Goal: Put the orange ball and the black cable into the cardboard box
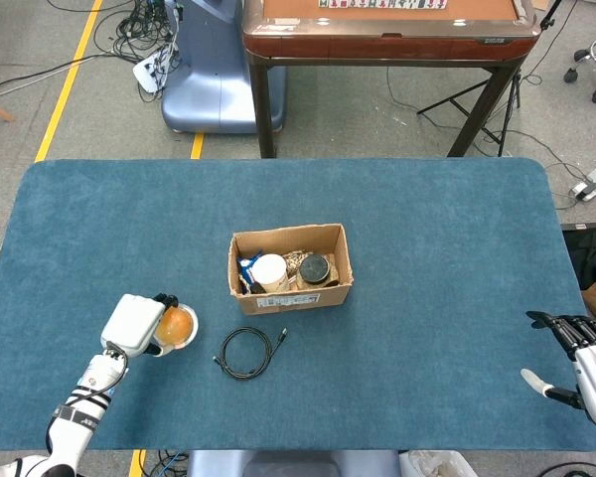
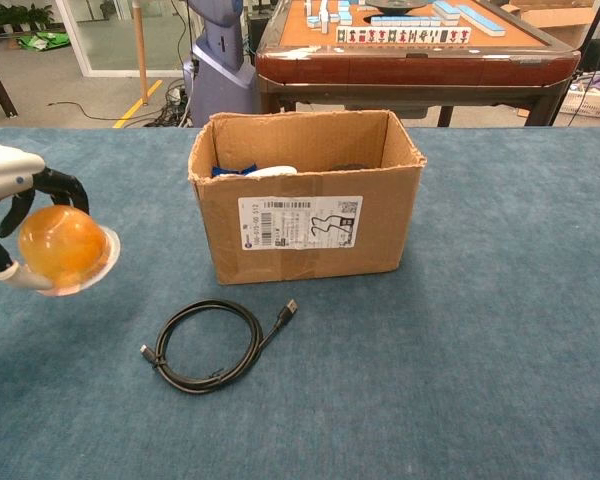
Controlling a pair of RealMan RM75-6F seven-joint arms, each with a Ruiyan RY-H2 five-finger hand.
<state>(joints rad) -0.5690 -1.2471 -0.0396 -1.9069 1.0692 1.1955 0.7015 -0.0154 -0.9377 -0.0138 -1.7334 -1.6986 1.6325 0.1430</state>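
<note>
Left hand fingers clamped on translucent orange ball, clear of the table; coiled black cable and open brown cardboard box await; right hand fingers apart.

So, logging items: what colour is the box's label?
White with black print, clearest in chest view.

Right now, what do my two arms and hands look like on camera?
The left hand has a white boxy shell over black fingers; its slim forearm is white with black bands and a thin dark cable. The right hand, at the frame edge, shows a white-grey palm and black fingers.
</note>
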